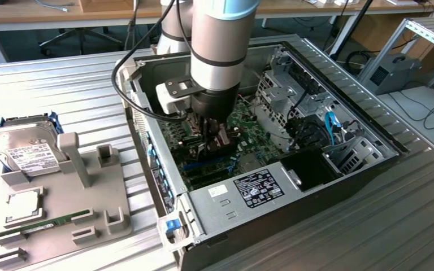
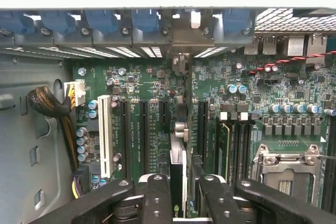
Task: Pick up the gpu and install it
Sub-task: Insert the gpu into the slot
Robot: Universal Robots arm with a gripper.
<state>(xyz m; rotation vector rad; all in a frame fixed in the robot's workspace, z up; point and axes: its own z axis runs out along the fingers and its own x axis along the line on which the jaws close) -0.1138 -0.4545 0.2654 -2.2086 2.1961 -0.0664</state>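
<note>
The gripper (image 2: 181, 192), partly closed, grips the gpu (image 2: 179, 153) edge-on above the motherboard (image 2: 152, 85) inside the computer case (image 1: 307, 186). Insertion is in hand; seating calls for exact alignment with the expansion slot (image 2: 181, 111).

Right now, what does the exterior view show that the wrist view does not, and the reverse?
Exterior view adds: the arm, the open computer case, and beside it a hard drive and a memory stick at a grey holder. Wrist view adds: a white slot, black slots beside it, an empty processor socket. Both: the green motherboard, and the jaws closed on the gpu over it.
</note>
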